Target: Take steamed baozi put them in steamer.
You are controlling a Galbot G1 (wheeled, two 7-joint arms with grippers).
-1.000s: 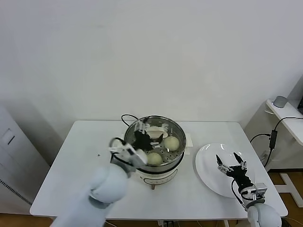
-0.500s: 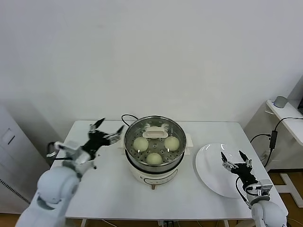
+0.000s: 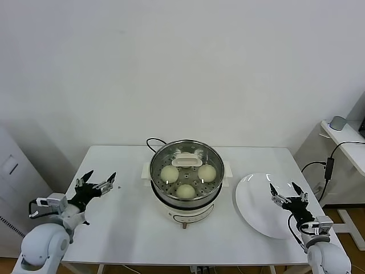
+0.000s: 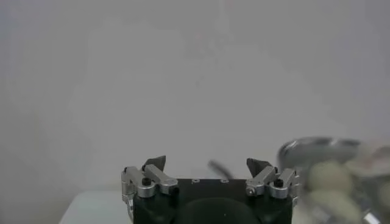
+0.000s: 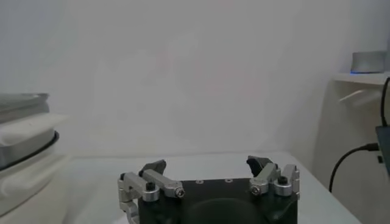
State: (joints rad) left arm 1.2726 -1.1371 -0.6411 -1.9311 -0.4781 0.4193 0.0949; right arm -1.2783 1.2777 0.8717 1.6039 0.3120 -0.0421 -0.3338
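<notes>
Steamer [image 3: 186,187] at centre of white worktop [image 3: 125,225], shiny steel pot on white base, side handles out to both sides, black cord [image 3: 153,142] looping off the far side. Three steamed baozi inside on the perforated tray: one at the robot's left [image 3: 169,173], one at the right [image 3: 206,172], one nearest the robot [image 3: 186,191]. Small white rectangular handle [image 3: 187,161] on top of the steamer's clear lid. No fourth bun seen.

White plate [image 3: 256,205] on worktop to the right of the steamer, apart from it, bare.

Left tool [image 3: 96,185] well up over the worktop's left edge, well apart from the steamer, jaws spread wide, nothing between them. In left wrist view, left tool [image 4: 206,165] open and empty, steamer rim and pale buns blurred at one side [image 4: 332,176].

Right tool [image 3: 288,193] over the right part of the plate, jaws spread wide, holding nothing. In right wrist view, right tool [image 5: 207,165] open and empty, steamer side [image 5: 24,143] at the picture's edge.

Side shelf [image 3: 342,134] with small grey object [image 3: 337,121] beyond the worktop's right end.
</notes>
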